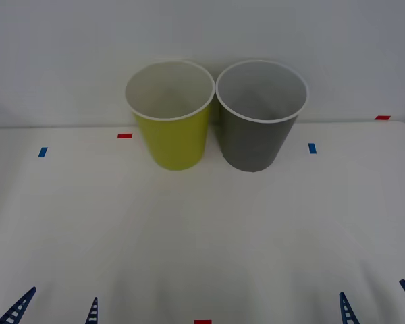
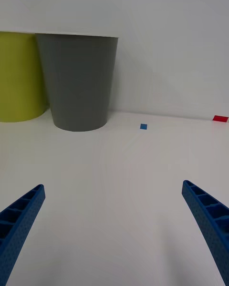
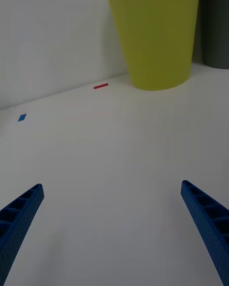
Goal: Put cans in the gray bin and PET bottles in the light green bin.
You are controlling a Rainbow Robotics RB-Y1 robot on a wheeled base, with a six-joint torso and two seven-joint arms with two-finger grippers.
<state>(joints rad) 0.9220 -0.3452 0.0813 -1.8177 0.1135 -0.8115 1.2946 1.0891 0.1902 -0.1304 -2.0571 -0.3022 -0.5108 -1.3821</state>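
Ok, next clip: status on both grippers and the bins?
Left gripper open, low at near table edge. Right gripper open, same. Light green bin and gray bin upright, side by side at the back. Nothing in the way.

The left pincer (image 3: pixel 113 229) hangs agape over the white table (image 3: pixel 119 162), light green bin (image 3: pixel 155 33) beyond.
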